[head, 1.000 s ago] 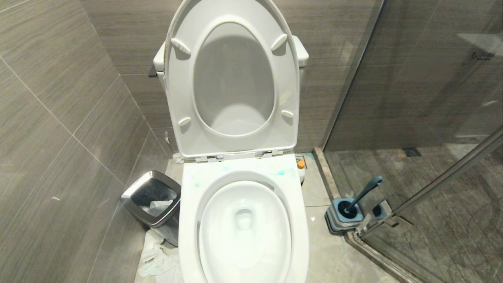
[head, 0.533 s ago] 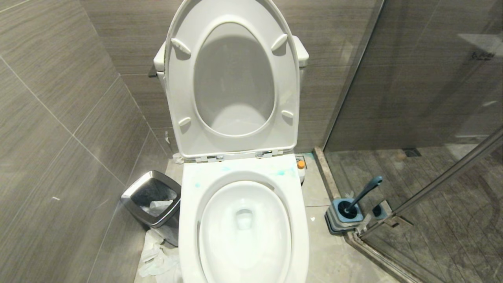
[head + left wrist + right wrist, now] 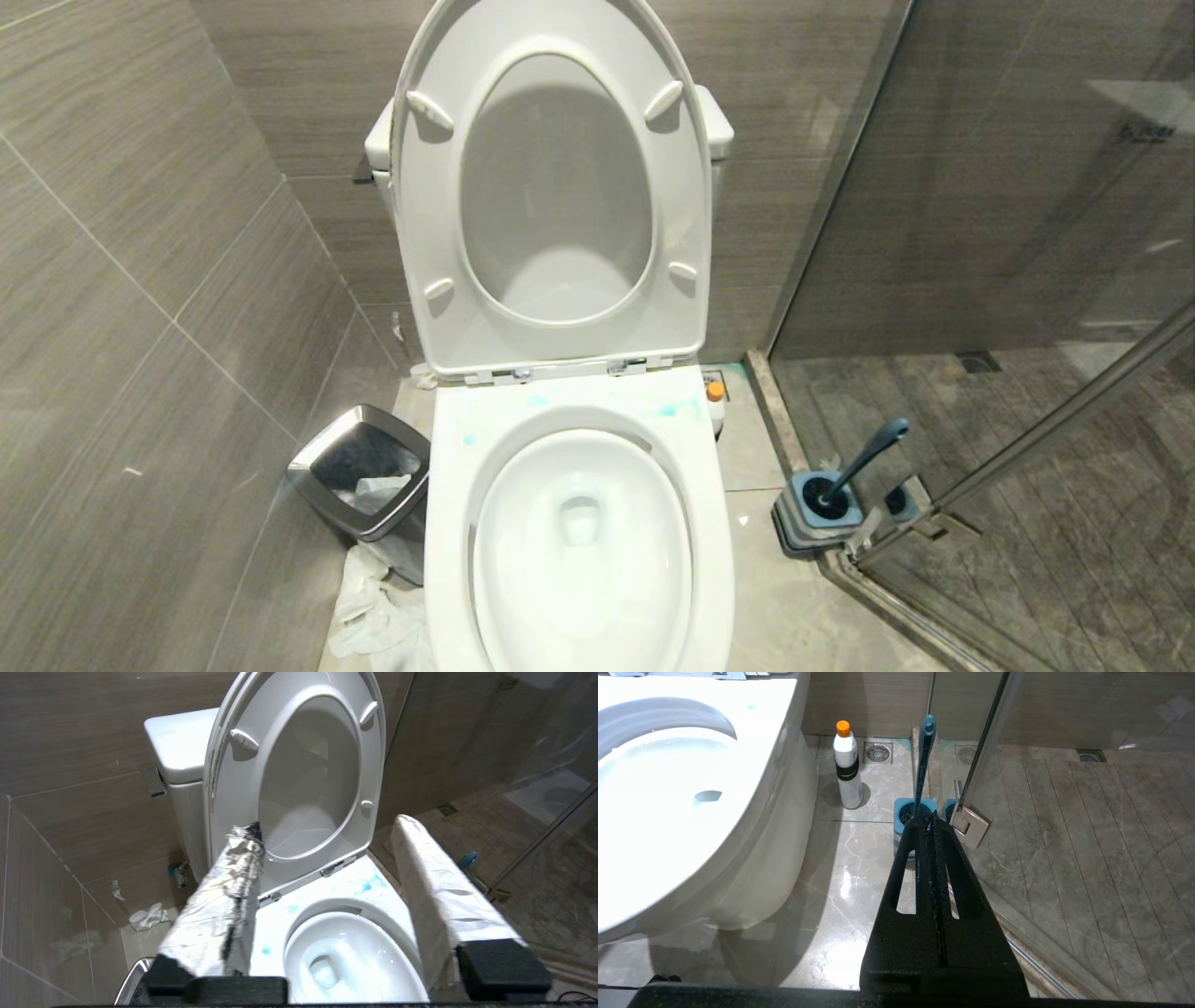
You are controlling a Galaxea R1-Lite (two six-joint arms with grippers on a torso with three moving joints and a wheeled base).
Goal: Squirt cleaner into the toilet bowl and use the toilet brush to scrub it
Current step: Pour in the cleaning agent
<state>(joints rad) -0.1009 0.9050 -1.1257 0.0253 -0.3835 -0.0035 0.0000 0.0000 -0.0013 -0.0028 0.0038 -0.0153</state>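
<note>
L gripper (image 3: pixel 327 830) w/ foil-wrapped fingers (image 3: pixel 224 905) spread apart, nothing between them, hanging above the toilet bowl (image 3: pixel 719 523). Seat and lid up vs the tank. Turquoise cleaner (image 3: pixel 366 886) smeared on the rim near the hinges. R gripper (image 3: pixel 930 819) pressed together, empty, well above the floor, pointed at the toilet brush (image 3: pixel 923 760) standing in its square holder (image 3: pixel 794 509) beside the glass shower door. White bottle (image 3: pixel 846 772) w/ orange cap just beside bowl. Waste bin (image 3: pixel 322 467) on bowl's other side.
</note>
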